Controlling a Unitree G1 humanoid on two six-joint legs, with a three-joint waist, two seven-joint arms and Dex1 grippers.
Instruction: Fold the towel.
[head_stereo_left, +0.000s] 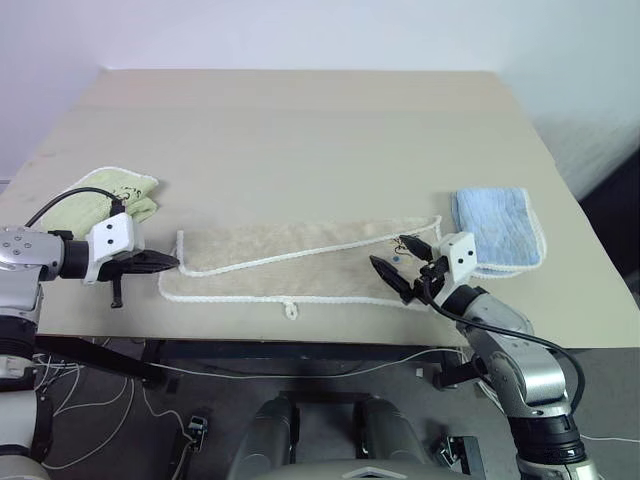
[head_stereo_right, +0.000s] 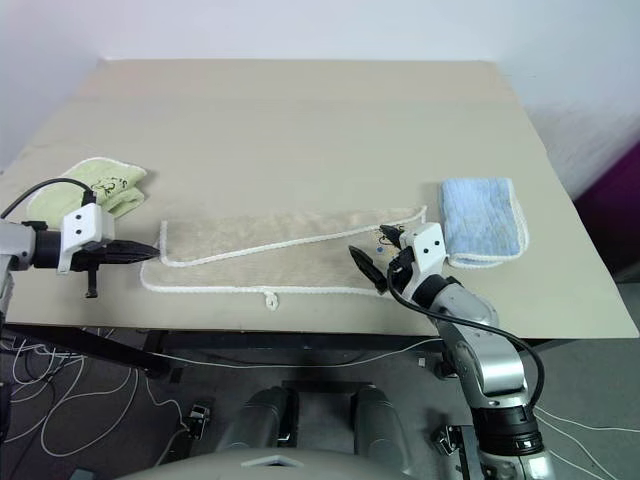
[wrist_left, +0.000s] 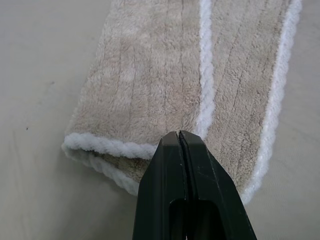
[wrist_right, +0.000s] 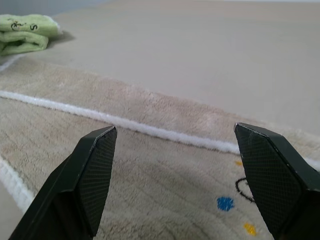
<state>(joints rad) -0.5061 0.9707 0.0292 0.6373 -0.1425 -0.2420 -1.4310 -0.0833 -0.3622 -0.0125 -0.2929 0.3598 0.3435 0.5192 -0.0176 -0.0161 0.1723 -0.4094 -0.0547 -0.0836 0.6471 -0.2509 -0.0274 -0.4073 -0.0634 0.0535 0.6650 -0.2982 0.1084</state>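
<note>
The towel (head_stereo_left: 300, 265) is laid near the front edge of the table (head_stereo_left: 300, 130), stretched long from left to right and already folded once along its length, so that the white corded edge of the upper layer runs slantwise across the lower one. A small white loop (head_stereo_left: 291, 311) is seen at its front edge, at about six o'clock from the towel's middle. Dark drawn marks with small blue and yellow dots (wrist_right: 235, 200) are shown on the cloth near its right end.

At nine o'clock from the towel's middle, the left gripper (head_stereo_left: 172, 262) is set at the towel's left end, its two black fingers pressed together. In the left wrist view the closed tips (wrist_left: 179, 137) lie right at the doubled corded edge; whether cloth is pinched between them cannot be told.

At three o'clock, the right gripper (head_stereo_left: 400, 262) is held over the towel's right end with its fingers (wrist_right: 97, 175) spread wide and nothing between them; the cloth is seen below the gap.

A folded light-green towel (head_stereo_left: 110, 198) lies at about ten o'clock from the beige towel, just beyond the left gripper. A folded light-blue towel (head_stereo_left: 495, 225) lies at about two o'clock, beside the beige towel's right end.
</note>
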